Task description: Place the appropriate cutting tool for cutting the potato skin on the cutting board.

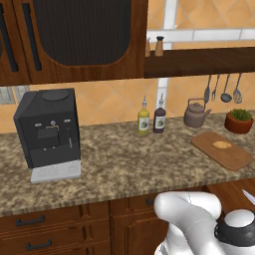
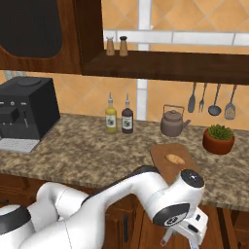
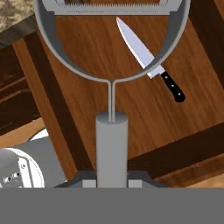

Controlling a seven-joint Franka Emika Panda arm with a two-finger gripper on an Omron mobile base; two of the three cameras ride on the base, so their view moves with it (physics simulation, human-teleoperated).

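The cutting tool (image 3: 111,131) is a peeler with a grey handle and a round wire frame whose toothed blade sits at the top. My gripper (image 3: 111,180) is shut on its handle and holds it over an open drawer, below the counter's front edge. In the right base view the gripper (image 2: 190,232) hangs low at the lower right, with the grey handle (image 2: 168,238) poking out. The reddish-brown cutting board (image 1: 234,158) (image 2: 163,168) lies on the counter to the right, with the small tan potato (image 1: 222,145) (image 2: 175,159) on it.
A black-handled kitchen knife (image 3: 148,61) lies on the wooden drawer floor (image 3: 87,65) under the peeler. Behind the board stand a kettle (image 1: 195,114) and a potted plant (image 1: 239,121). Two bottles (image 1: 144,119) and a coffee machine (image 1: 48,130) stand further left. Kitchen utensils hang on the wall.
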